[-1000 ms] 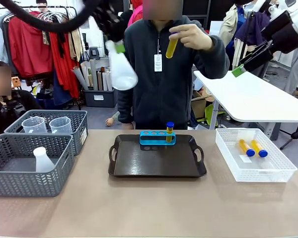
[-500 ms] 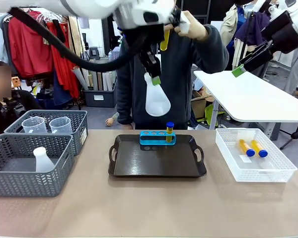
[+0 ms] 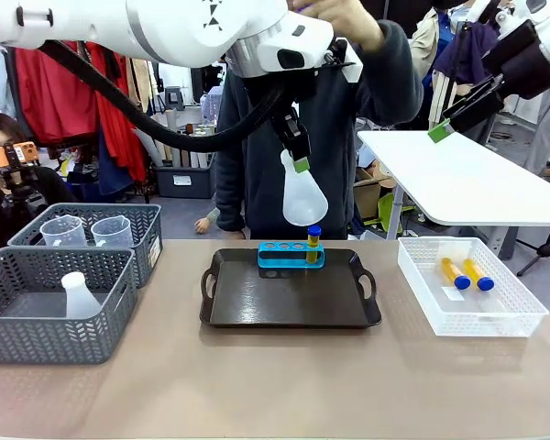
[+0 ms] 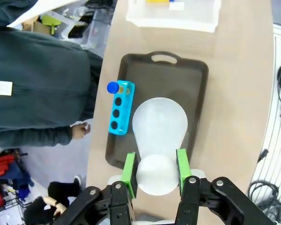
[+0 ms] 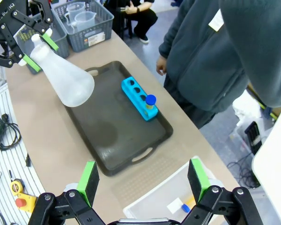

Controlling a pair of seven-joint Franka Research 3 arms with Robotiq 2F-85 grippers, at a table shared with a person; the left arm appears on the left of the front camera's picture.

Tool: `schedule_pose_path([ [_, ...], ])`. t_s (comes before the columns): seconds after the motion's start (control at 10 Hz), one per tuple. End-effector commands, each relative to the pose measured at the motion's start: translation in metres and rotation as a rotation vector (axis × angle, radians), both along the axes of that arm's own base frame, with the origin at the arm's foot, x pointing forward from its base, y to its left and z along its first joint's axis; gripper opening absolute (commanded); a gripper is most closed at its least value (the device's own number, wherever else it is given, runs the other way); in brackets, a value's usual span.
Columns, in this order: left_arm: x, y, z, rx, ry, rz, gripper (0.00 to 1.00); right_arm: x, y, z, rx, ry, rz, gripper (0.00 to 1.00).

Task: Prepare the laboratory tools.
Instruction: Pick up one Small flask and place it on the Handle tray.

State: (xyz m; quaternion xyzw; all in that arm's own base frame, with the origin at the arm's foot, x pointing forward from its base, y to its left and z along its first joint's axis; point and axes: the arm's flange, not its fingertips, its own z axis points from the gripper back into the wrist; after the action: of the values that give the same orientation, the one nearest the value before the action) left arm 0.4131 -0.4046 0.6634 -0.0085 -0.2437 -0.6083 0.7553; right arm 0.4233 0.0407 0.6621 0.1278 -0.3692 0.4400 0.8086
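Note:
My left gripper (image 3: 296, 158) is shut on the neck of a translucent white conical flask (image 3: 304, 198), which hangs base-down above the back of the black tray (image 3: 257, 302). In the left wrist view the green pads (image 4: 129, 169) clamp the flask (image 4: 159, 125) over the tray (image 4: 196, 89). A blue rack (image 3: 284, 255) on the tray holds one yellow tube with a blue cap (image 3: 313, 240). Two more capped tubes (image 3: 466, 273) lie in the white basket (image 3: 495, 321). My right gripper (image 3: 458, 115) hangs open, high at the right, with nothing between its fingers (image 5: 88, 180).
At the left, a grey basket (image 3: 37, 344) holds another flask (image 3: 78, 295), and the one behind it holds two clear beakers (image 3: 87, 230). A person in a dark fleece stands behind the tray with a hand (image 3: 344, 16) raised at the top edge. A white table (image 3: 458, 183) stands back right.
My left arm has swung the flask to the right and down, from beside the person's shoulder to above the rack. The person's raised hand has gone higher. The right arm has not moved.

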Motion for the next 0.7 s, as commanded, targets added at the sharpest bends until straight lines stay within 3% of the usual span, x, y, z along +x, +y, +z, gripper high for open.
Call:
schedule_pose_path([
  [0.0,0.001,0.001,0.000,-0.002,0.001,0.002,0.00,0.000,-0.001,0.000,0.005,-0.002,0.003,1.00],
  [0.1,0.000,0.009,0.006,0.081,-0.045,-0.078,0.00,0.000,-0.001,0.000,0.005,-0.002,0.003,1.00],
  [0.6,0.055,-0.059,-0.053,0.167,0.020,-0.271,0.00,0.000,-0.001,0.000,0.005,-0.002,0.003,1.00],
])
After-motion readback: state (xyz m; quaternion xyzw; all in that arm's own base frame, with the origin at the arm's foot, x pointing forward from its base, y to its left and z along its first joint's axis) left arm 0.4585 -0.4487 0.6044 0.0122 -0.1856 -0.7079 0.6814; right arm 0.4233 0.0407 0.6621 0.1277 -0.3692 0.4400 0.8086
